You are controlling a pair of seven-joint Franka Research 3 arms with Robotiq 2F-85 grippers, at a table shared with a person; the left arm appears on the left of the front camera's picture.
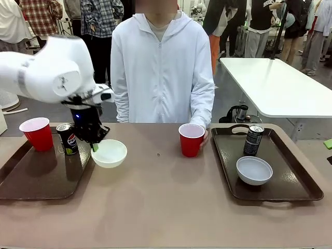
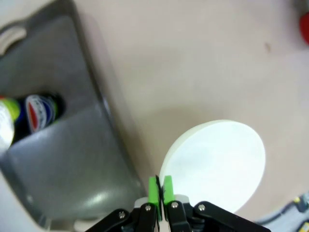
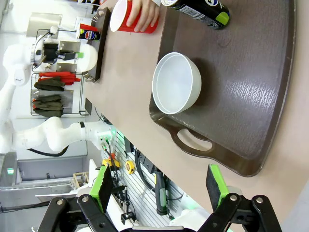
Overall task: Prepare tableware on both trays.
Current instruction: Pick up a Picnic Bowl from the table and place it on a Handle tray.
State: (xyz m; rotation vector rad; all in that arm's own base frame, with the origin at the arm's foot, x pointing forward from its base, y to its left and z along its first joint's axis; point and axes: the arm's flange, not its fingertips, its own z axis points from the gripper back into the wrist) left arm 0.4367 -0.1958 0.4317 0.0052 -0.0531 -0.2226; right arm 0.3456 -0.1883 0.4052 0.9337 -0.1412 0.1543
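Cream bowl (image 1: pixel 109 153), in the air above the table: rim at 9 o'clock pinched in closed left fingers (image 2: pixel 161 189); thin hold, slip risk; right fingers (image 3: pixel 159 186) wide open, empty

Your front view looks across the table (image 1: pixel 166 207) toward 12 o'clock. The left wrist view hangs close above the cream bowl (image 2: pixel 217 164), shared with front (image 1: pixel 109 153).

You get one readable mark: the red-white-blue Pepsi globe logo on the dark can (image 2: pixel 41 110), off to the left of the left gripper's green fingers (image 2: pixel 154 189) in the wrist view; same logo on it in front view. The other can (image 1: pixel 253 140) has print, too small to read.
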